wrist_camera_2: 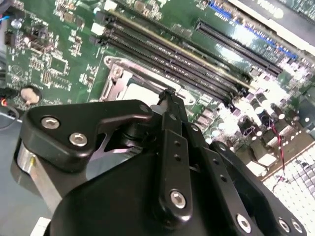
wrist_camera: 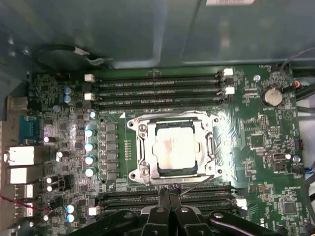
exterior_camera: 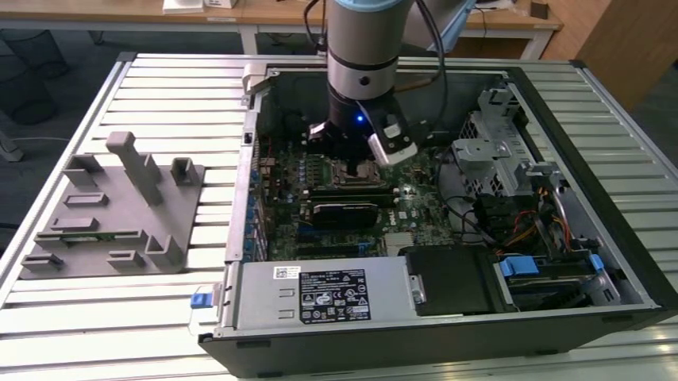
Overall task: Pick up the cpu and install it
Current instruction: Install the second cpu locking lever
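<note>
Chip lies flat in the metal-framed socket of the green board, its pale silvery top facing up at my first wrist camera. It is slightly oblong, with its long axis across the memory slots; its short edges run parallel with the socket frame and with the long memory slots on either side of the socket. A narrow dark gap shows all round between the chip and the frame. In the second wrist view a corner of the chip peeks out past my black linkage, seated inside the frame.

My gripper hangs just beside one edge of the socket, over the nearer rows of slots, with its fingers pressed together and nothing between them. The tips meet in a thin line and do not touch the chip.

In the exterior view my arm reaches down into the open computer case, with the case walls near on every side. The grey slotted holder block sits well apart on the slatted table, toward the exterior view's left.
</note>
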{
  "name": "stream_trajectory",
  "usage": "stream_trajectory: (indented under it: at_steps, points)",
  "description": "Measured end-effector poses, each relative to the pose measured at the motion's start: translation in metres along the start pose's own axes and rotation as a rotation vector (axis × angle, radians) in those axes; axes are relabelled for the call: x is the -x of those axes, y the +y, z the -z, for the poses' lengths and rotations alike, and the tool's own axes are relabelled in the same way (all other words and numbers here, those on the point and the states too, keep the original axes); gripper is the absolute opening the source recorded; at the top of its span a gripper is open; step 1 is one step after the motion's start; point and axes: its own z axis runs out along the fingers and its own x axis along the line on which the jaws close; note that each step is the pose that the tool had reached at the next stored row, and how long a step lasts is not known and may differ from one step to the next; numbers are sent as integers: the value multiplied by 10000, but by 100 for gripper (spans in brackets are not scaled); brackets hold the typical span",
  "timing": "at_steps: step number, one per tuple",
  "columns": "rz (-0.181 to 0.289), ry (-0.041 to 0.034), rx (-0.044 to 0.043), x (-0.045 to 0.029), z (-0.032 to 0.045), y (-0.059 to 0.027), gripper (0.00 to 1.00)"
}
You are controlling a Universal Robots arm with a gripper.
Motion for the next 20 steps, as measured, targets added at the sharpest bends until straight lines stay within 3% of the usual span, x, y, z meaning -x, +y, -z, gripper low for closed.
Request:
stream_trajectory:
  at_steps: [10, 14, 18, 20]
  points:
    - [-39, -3, 5, -153, -120, -87, 11]
    - [-91, -7, 36, -165, -158, -123, 11]
    - [-139, -2, 156, -170, -174, -159, 11]
    - [-153, 8, 297, -182, -177, -171, 11]
